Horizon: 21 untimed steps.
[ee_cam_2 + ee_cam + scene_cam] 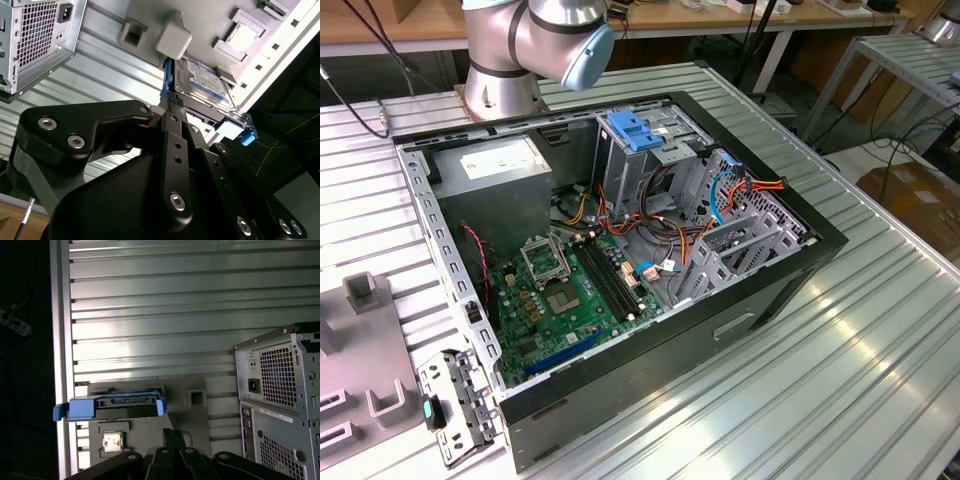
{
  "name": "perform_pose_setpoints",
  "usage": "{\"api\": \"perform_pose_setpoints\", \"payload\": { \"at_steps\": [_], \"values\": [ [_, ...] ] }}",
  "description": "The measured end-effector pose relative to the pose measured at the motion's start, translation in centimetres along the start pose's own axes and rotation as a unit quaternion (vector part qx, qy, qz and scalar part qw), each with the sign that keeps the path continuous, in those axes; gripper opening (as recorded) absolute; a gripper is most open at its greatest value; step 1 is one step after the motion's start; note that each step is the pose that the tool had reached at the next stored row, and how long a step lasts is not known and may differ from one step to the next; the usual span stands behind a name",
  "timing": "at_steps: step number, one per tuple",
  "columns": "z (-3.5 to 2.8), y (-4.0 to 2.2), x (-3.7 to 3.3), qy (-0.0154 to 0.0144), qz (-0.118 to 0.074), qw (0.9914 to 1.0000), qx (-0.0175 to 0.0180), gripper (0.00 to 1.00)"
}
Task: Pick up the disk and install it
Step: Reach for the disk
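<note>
First, exterior view: open computer case (650,385) lies on the slatted table (860,380). Second wrist view: disk (207,82) sits in a grey holder (200,20), gripper (172,102) just beside its blue rail; the gripper is closed and empty. First wrist view: disk (117,407) on the holder, near the case.

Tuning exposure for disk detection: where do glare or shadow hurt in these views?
Exterior view: glare streaks on the ribbed table; the computer case interior is unevenly lit. First wrist view: a bright reflection on the table, darkness beyond its edge, the disk evenly lit. Second wrist view: disk label well lit.
</note>
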State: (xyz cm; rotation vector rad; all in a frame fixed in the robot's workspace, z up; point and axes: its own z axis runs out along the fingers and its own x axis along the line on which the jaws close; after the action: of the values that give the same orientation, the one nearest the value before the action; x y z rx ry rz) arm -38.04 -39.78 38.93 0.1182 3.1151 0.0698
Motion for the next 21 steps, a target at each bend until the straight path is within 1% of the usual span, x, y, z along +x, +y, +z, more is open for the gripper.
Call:
{"api": "perform_pose_setpoints", "payload": {
  "at_steps": [2,4,8,9,10,12,17,21],
  "values": [
    [-0.01,-0.01,0.86,0.0,0.0,1.0,0.0,0.11],
    [-0.02,0.05,1.55,0.0,0.0,1.0,0.0,0.11],
    [-0.03,0.21,2.52,0.0,0.0,1.0,0.0,0.11],
    [-0.03,0.22,2.82,0.0,0.0,1.0,0.0,0.11],
    [-0.03,0.22,3.36,0.0,0.0,1.0,0.0,0.11],
    [-0.04,0.25,3.8,0.0,0.0,1.0,0.0,0.11],
    [-0.07,0.18,5.86,0.0,0.0,1.0,0.0,0.11],
    [-0.07,0.15,6.77,0.0001,0.0,1.0,0.0,0.11]
  ]
}}
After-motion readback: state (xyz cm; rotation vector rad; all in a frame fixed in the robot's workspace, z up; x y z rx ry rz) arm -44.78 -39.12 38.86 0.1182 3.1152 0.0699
